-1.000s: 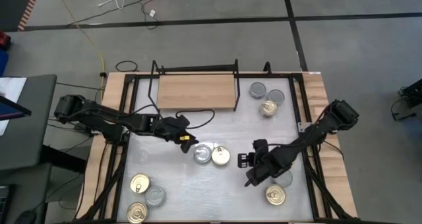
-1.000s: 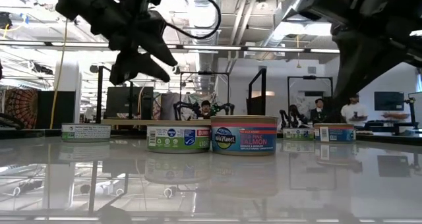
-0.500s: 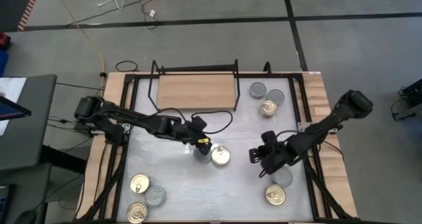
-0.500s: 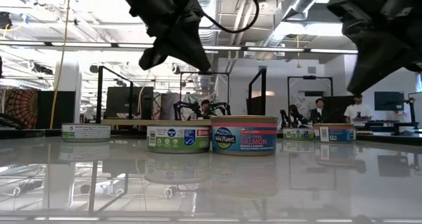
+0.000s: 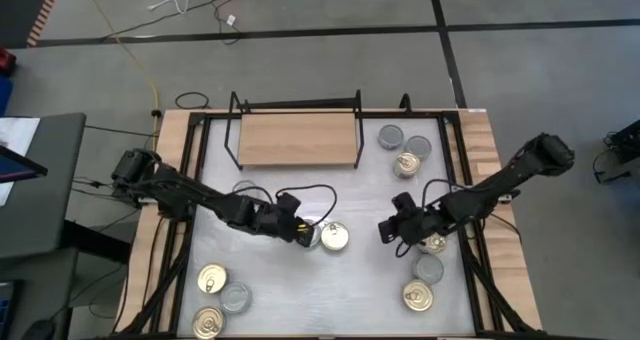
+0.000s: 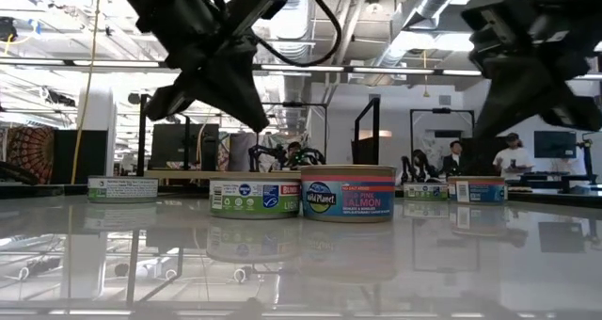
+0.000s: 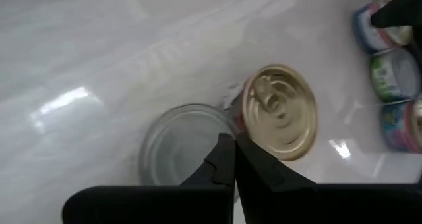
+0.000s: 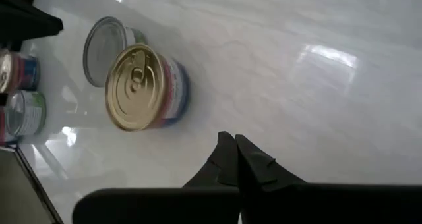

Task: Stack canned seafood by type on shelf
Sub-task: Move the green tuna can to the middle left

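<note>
Both grippers empty with fingers pressed together, left gripper (image 5: 297,230) over the grey-topped round tin (image 7: 181,145) touching the gold-topped ring-pull tin (image 7: 279,111) mid-table, light wooden shelf (image 5: 298,140) bare: spread fingers before descending.

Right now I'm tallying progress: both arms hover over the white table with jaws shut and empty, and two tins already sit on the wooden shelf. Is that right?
Not quite. The high view shows the wooden shelf bare; no tins sit on it yet. The rest holds: the left gripper and right gripper hover over the white table with jaws shut and empty.
</note>
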Controlling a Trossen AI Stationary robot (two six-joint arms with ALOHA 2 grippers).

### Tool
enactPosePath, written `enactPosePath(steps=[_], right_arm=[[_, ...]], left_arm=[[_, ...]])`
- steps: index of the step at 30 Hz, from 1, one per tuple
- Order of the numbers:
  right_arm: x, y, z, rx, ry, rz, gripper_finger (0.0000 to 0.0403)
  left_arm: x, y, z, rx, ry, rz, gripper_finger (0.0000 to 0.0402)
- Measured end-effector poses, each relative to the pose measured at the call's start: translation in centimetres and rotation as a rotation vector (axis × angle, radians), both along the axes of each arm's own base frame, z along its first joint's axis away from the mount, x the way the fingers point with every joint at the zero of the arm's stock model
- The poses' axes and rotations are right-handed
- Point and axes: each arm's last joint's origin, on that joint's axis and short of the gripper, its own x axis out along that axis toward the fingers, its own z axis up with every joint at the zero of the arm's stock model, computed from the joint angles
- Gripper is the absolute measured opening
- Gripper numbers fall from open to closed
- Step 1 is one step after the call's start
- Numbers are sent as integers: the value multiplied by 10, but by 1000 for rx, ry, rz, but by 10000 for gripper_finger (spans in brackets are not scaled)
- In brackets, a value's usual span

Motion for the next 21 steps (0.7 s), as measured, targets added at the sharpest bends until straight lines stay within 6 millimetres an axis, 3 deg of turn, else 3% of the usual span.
enactPosePath(steps=[7, 13, 16, 21], right_arm=[[16, -6, -5, 13, -33, 35, 13], [21, -2, -3, 34, -80, 47, 13], [21, 1, -3, 53, -85, 40, 14], [18, 7, -4, 83, -82, 36, 14]], left_arm=[[0, -11, -32, -46, 60, 11, 0], [0, -13, -45, -77, 141, 14, 0], [-11, -11, -45, -82, 242, 53, 0], [-48, -5, -28, -32, 388, 214, 0]])
